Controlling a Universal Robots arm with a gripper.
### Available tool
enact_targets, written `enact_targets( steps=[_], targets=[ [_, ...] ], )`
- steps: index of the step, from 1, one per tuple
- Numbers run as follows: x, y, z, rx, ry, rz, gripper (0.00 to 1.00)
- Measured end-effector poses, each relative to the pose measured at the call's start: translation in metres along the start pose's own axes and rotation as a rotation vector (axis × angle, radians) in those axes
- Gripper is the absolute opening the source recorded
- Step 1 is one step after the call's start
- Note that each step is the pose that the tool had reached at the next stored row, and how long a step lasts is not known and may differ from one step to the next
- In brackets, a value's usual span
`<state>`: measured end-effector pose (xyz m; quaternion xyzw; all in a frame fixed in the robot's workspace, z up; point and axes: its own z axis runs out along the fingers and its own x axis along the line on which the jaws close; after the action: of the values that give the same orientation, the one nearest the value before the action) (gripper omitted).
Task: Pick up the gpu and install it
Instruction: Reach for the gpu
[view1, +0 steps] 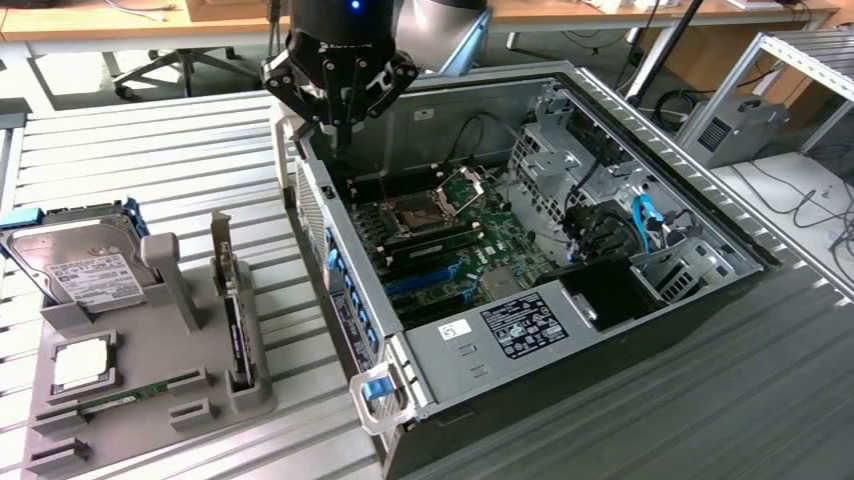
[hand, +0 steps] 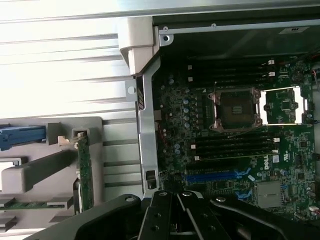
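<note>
The gpu (view1: 238, 325) stands on edge in a slot of the grey holder (view1: 160, 420) at the exterior view's left, its silver bracket (view1: 220, 245) pointing up. The wrist view shows the gpu (hand: 84, 172) as a thin green board. My gripper (view1: 344, 128) hangs over the upper corner of the open computer case (view1: 467, 345), well apart from the gpu. It is shut with nothing between its fingers. In the wrist view the gripper (hand: 169, 196) sits above the case wall, beside the motherboard (hand: 225, 150) with its blue slot (hand: 210, 176).
A silver hard drive (view1: 80, 268), a processor chip (view1: 83, 362) and a narrow memory stick (view1: 127, 398) also sit in the holder. Inside the case are a CPU socket (view1: 407, 215), drive cages (view1: 587, 150) and cables (view1: 647, 225). The slatted table (view1: 174, 150) surrounds everything.
</note>
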<state>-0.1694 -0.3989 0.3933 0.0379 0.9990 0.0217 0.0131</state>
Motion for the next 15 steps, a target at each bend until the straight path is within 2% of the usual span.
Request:
enact_targets(
  steps=[15],
  targets=[
    [0.0093,-0.0007,-0.0003,0.0001,0.0,0.0,0.11]
  ],
)
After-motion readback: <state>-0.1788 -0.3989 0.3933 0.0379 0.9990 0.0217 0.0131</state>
